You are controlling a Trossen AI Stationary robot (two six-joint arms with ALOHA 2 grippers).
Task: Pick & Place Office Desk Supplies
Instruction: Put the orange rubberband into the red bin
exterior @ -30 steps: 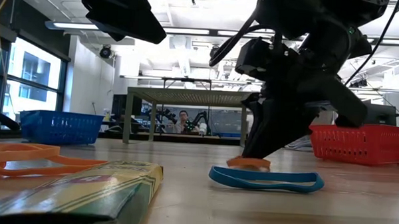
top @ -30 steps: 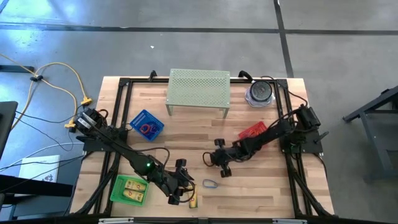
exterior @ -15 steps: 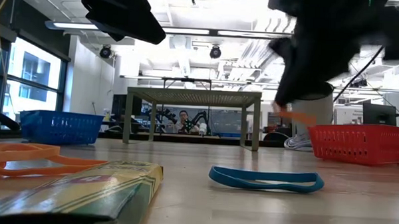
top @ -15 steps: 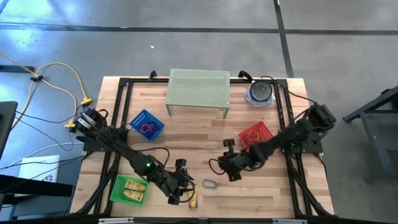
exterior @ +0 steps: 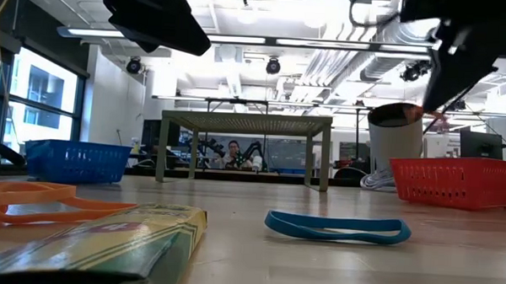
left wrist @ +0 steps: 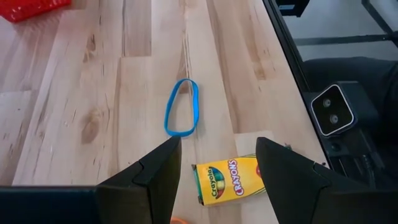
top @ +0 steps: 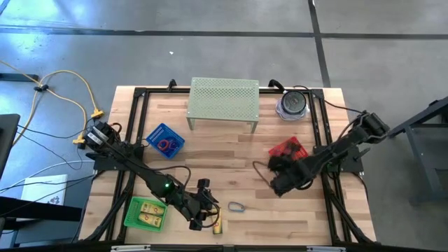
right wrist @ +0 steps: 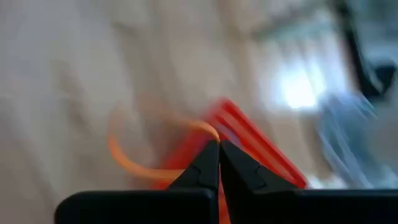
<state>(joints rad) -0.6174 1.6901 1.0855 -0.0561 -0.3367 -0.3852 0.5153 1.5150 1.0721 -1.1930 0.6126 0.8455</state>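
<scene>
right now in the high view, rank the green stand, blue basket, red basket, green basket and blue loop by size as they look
1. green stand
2. green basket
3. blue basket
4. blue loop

The red basket is partly covered by the right arm, so its rank is unsure; it looks near the blue basket's size.

My two arms are dark, nearly black, built of slim jointed segments with black cables looping alongside. A small green light glows on my left arm (top: 167, 186). My left gripper (left wrist: 217, 163) has two broad, flat, angular black fingers. My right gripper (right wrist: 219, 144) has black fingers tapering to fine points.
</scene>
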